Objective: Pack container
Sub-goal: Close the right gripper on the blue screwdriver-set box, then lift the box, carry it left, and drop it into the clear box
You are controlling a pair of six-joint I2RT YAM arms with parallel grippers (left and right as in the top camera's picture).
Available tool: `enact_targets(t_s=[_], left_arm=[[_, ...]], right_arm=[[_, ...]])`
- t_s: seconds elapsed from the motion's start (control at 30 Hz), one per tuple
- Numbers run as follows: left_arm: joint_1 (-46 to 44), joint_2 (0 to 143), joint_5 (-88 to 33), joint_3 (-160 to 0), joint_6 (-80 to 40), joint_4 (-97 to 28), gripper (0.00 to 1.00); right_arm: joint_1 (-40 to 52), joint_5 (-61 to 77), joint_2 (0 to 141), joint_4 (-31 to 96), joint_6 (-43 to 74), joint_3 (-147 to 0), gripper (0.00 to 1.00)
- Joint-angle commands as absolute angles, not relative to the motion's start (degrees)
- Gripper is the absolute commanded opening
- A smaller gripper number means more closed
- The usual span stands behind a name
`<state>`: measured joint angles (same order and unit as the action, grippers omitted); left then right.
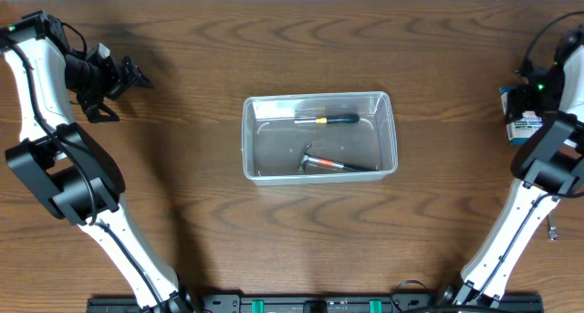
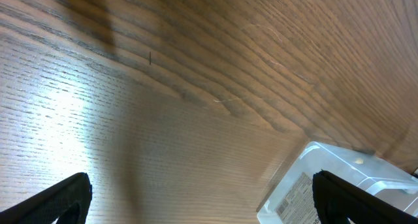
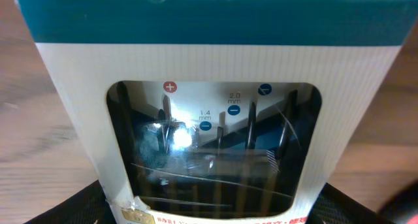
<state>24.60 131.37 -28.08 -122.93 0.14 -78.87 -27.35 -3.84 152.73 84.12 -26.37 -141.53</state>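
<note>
Right gripper [image 3: 225, 214] around the screwdriver box [image 3: 209, 119]; container [image 1: 247, 140] sits mid-table.

Overhead: container at the table's centre, hammer [image 1: 333, 164] and screwdriver [image 1: 330, 119] inside; the box is at the right edge, well apart. Left wrist: my left gripper [image 2: 202, 204] is wide and empty, with a container corner by one finger. Right wrist: the box shows between my jaws; I cannot tell contact. Judgement: seat both fingers squarely on its sides, as the card could twist.
</note>
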Motion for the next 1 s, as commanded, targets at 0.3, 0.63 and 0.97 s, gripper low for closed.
enact_targets(t_s=[0.3, 0.63, 0.97], left_arm=[[24.84, 129.86, -27.77, -124.03, 0.10, -78.98, 0.98], [24.84, 129.86, -27.77, -124.03, 0.10, -78.98, 0.98], [24.84, 129.86, -27.77, -124.03, 0.10, -78.98, 0.98]], right_arm=[[-17.82, 3.18, 134.32, 86.00, -28.99, -141.29, 0.72], [-3.22, 12.43, 118.28, 89.49, -39.72, -141.29, 0.75], [15.81, 12.25, 117.40, 92.82, -48.97, -140.51, 0.81]])
